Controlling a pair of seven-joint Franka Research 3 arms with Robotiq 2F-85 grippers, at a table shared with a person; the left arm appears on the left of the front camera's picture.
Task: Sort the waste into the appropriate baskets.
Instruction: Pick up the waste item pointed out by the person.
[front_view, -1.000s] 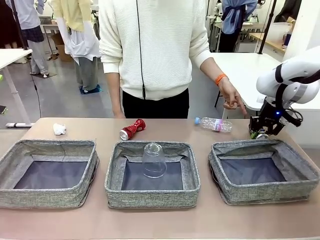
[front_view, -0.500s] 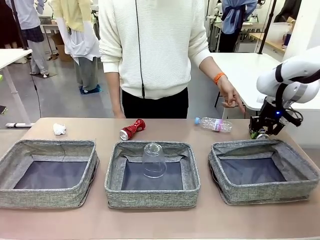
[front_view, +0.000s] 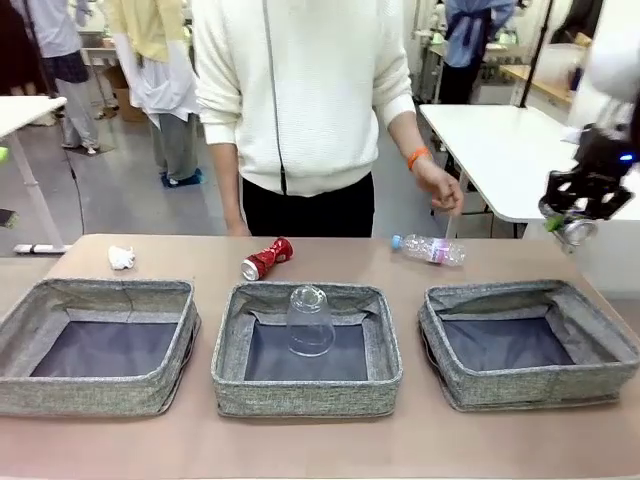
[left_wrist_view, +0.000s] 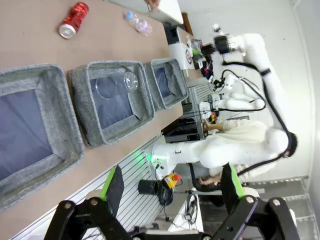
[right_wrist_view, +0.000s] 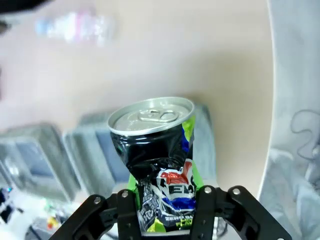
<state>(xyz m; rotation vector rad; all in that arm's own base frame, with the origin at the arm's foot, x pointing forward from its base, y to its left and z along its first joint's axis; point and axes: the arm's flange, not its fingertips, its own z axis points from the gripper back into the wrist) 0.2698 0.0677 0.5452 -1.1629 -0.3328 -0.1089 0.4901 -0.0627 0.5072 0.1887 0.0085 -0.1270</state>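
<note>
Wrist view resolves dark crushed can (right_wrist_view: 155, 165) clamped between right fingers (right_wrist_view: 128, 215).

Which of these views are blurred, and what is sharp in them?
Right wrist view: crushed can crisp, bottle and baskets behind it smeared. Front view: evenly lit and sharp, slight softness at the right hand. Left wrist view: sharp, rolled sideways.

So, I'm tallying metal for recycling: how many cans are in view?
2. The red soda can lies on the table behind the middle basket; the dark crushed can is held aloft in the right gripper. None looks hidden.
</note>
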